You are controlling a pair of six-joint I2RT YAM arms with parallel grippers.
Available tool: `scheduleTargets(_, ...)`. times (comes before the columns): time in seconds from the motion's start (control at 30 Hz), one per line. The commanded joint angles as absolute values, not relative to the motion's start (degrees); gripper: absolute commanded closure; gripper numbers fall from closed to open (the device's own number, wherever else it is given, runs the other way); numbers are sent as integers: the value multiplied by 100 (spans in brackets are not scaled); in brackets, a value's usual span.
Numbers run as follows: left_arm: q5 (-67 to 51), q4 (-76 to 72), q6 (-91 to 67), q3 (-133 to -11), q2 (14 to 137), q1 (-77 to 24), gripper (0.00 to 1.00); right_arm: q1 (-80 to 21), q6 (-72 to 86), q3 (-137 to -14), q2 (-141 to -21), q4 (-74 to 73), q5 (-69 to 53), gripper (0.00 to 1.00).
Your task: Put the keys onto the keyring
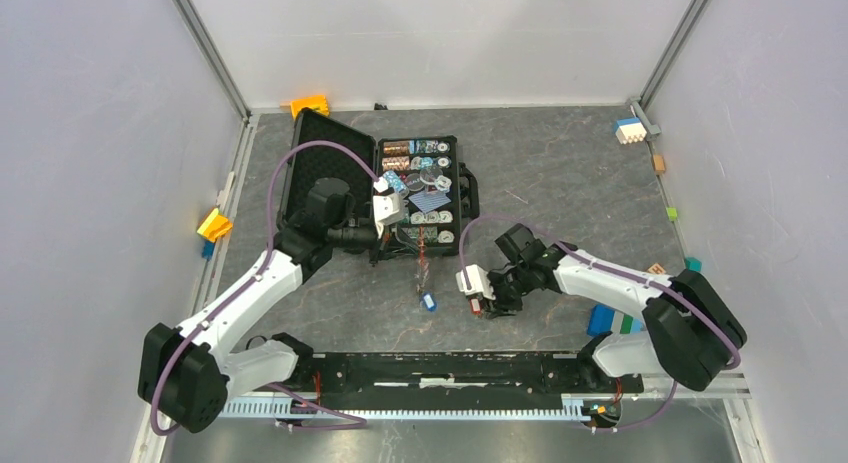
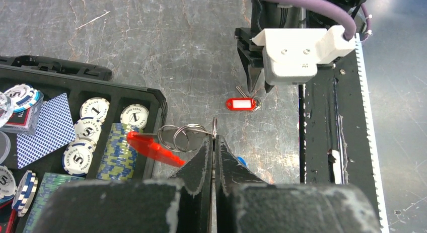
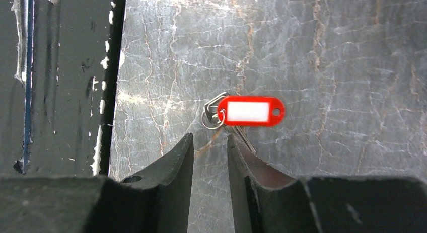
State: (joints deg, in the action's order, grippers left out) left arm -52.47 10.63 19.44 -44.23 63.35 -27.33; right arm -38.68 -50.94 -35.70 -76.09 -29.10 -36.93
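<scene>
Your main risk is the flat red key (image 3: 250, 111) skidding across the table (image 3: 327, 52) when the half-open, empty right gripper (image 3: 210, 142) closes. It lies flush near the table's near edge and offers little to bite. The keyring (image 2: 187, 136) could also twist, because the left gripper (image 2: 215, 142) pinches only its thin rim at the very fingertips. That arm reaches forward beside the chip case (image 2: 160, 104). The right wrist points steeply down over the red key (touching it or not, I can't tell). The blue key (image 1: 428, 301) lies on the table between the two grippers.
</scene>
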Motion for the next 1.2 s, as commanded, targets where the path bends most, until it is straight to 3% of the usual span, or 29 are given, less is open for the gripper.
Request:
scheduleTargets(0.0, -5291, 969, 2181, -4430, 6162, -2699, 98, -4045, -5197, -3524, -7739, -2664, -3578, 63)
scheduleTargets(0.67, -5572, 861, 2172, -4386, 6155, -2699, 98, -4496, -4771, -3694, -7944, -2461, -3274, 62)
scheduleTargets(1.17, -5495, 887, 2216, -4412, 6101, -2698, 98, -4567, -4023, -3682, -7470, -2021, -3287, 60)
